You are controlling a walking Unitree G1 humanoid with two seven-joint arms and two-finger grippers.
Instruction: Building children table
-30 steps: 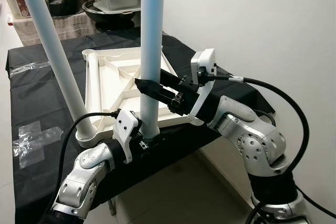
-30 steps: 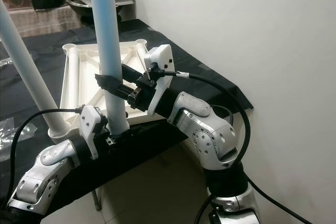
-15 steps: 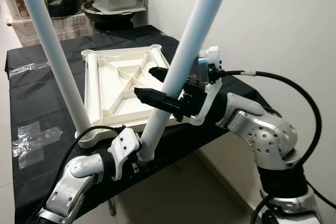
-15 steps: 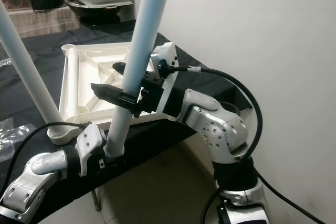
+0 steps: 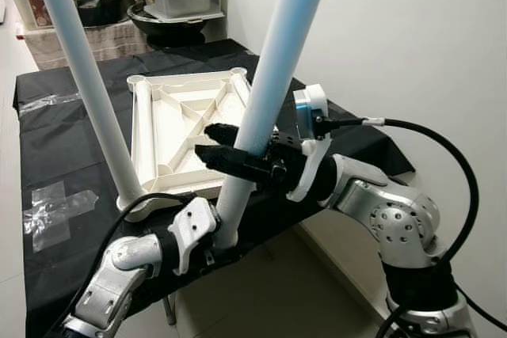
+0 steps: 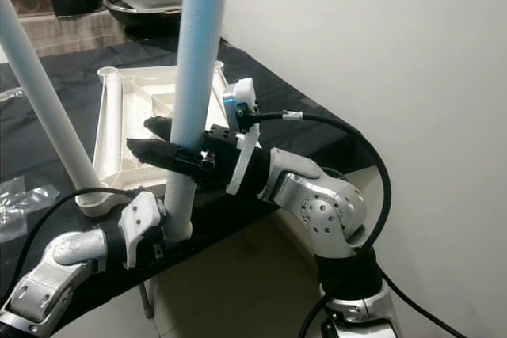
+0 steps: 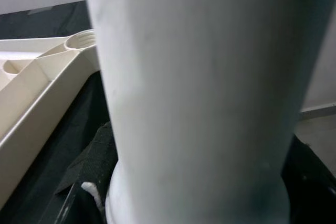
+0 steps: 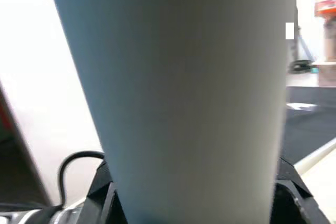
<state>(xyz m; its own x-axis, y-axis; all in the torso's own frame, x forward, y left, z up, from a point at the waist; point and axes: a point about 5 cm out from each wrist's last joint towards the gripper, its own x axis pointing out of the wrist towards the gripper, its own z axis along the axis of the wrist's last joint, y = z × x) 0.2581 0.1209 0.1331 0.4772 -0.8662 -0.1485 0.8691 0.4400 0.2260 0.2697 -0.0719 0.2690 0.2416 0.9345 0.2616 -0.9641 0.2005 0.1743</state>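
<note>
Black-clothed table [image 5: 71, 128]; inverted cream plastic tabletop [image 5: 170, 120]. Both grippers, left gripper [image 5: 215, 237] and right gripper [image 5: 226, 148], clamp loose pale-blue tubular leg [image 5: 265, 89], tilted, off corner socket; slip or misthread likely

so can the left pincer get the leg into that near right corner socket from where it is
Probably not yet: the left pincer holds the leg base at the black table edge, in front of the inverted tabletop; it likely needs lifting first.

The leg [image 5: 265, 100] stands tilted between the fingers of the right gripper [image 5: 218, 145]. The left gripper [image 5: 218, 243] clamps its lower end. The tabletop [image 5: 186, 128] lies behind both jaws, on the cloth [image 5: 55, 148].
</note>
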